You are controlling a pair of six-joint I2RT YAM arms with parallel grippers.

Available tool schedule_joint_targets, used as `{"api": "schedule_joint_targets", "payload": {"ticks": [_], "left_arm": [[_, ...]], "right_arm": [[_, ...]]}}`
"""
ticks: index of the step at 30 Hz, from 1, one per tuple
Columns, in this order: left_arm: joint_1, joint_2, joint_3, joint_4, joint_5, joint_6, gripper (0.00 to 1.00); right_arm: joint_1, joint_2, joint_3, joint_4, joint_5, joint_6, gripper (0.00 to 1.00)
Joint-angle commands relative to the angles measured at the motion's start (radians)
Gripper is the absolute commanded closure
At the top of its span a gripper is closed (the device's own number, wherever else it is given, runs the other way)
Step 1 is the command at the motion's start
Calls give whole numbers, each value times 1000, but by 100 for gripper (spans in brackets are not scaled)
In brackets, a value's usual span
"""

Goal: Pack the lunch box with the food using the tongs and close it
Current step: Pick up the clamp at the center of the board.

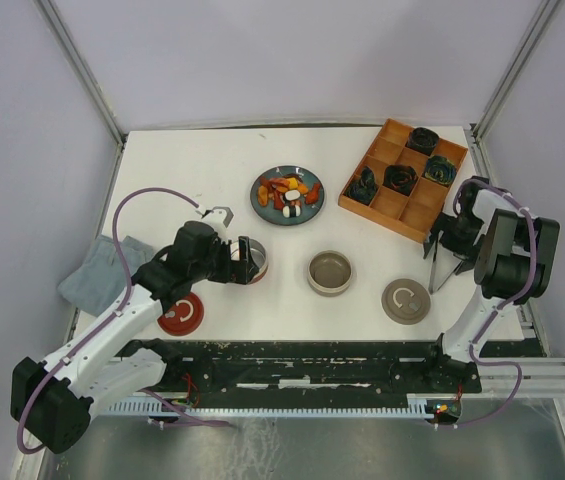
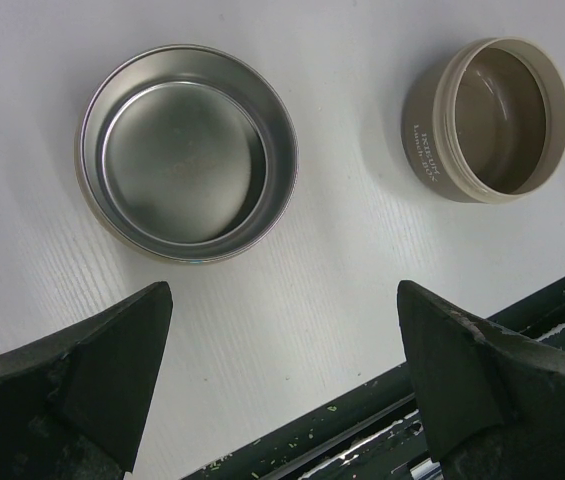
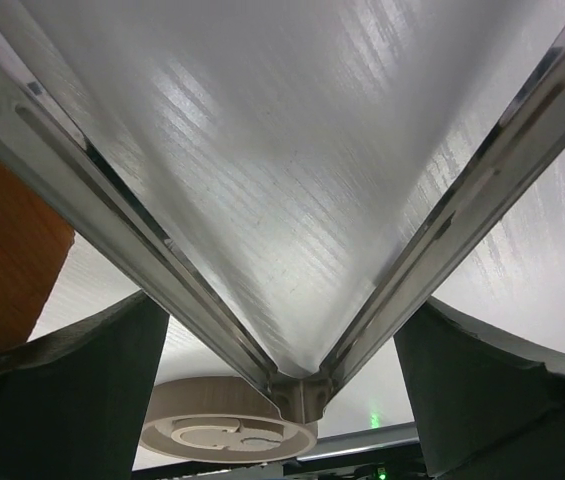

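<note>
Gripping the long silver metal tongs near their hinge, the right gripper is standing jaws wide, the V's arms springing against them, long axis roughly level. Orange, red, white and yellow food pieces are sitting on the dark blue plate, well to its left. The left gripper is hovering nearer, spread, empty. Tong tips are running off-frame.

Table with plate, tray, cloth, 2 bowls, 2 lids

The tongs in the right hand are glossy metal. Ahead of the left hand, the bowl is satin steel and the tub matt plastic.
</note>
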Motion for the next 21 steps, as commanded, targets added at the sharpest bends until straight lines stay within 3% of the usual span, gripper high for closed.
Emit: {"api": "schedule_joint_targets", "payload": {"ticks": [1,11,21], "left_arm": [[0,5,10,23,-9,43,1],[0,12,12,22,-10,47,1],[-1,21,14,26,0,47,1]], "right_arm": [[2,48,-24,53,99,7,4],[-16,106,132,-21,152,-4,5],[-22,104,70,22,62,-9,10]]}}
